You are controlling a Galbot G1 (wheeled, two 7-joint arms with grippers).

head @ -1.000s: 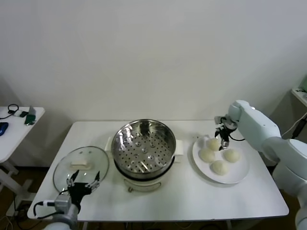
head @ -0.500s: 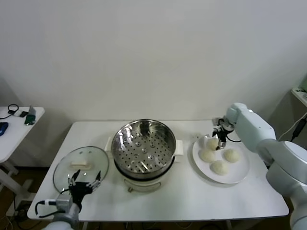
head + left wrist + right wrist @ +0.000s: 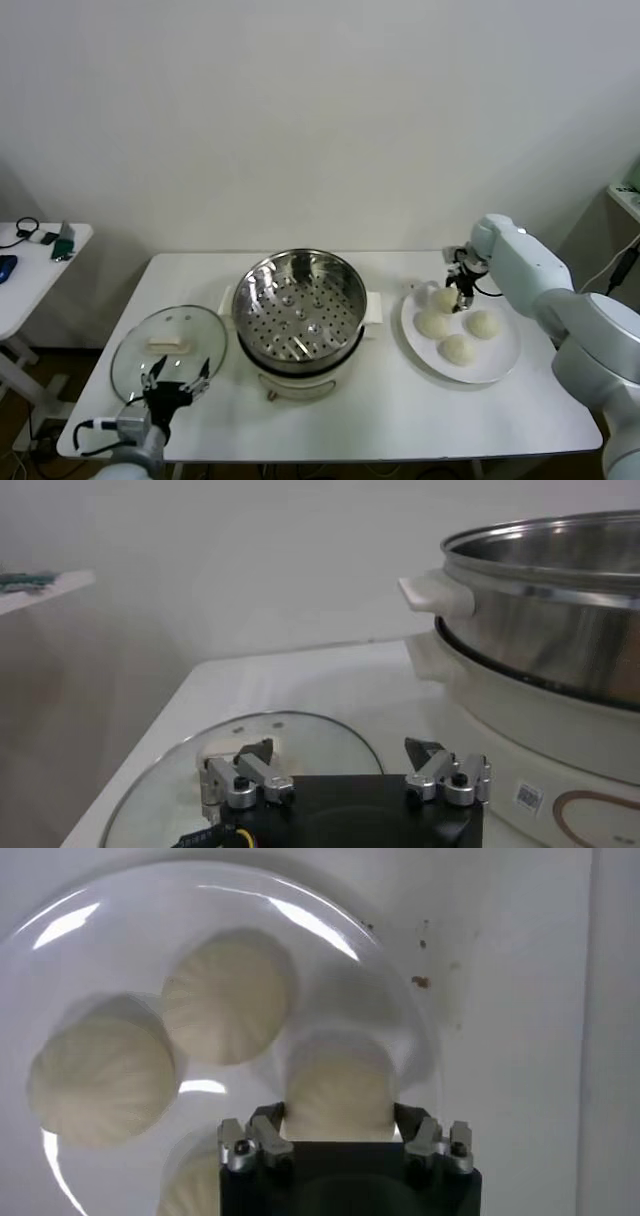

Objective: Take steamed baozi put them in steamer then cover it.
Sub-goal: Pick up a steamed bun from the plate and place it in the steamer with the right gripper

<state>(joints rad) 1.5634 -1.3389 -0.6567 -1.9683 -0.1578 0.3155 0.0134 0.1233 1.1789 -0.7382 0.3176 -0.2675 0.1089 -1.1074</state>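
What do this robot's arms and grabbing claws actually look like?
The right arm is a chunky, rounded, glossy white shell. Both the left gripper and the right gripper are black blocks with two short silver-and-black fingers. A white-banded cuff and black cables sit behind the left gripper.

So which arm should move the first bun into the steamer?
The right. The right gripper already straddles a bun on the plate, beside the steamer. The left gripper hangs open over the glass lid.

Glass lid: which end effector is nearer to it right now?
Left. The left end effector hangs open at the near edge of the glass lid. The right end effector is across the steamer, closing around a baozi on the plate.
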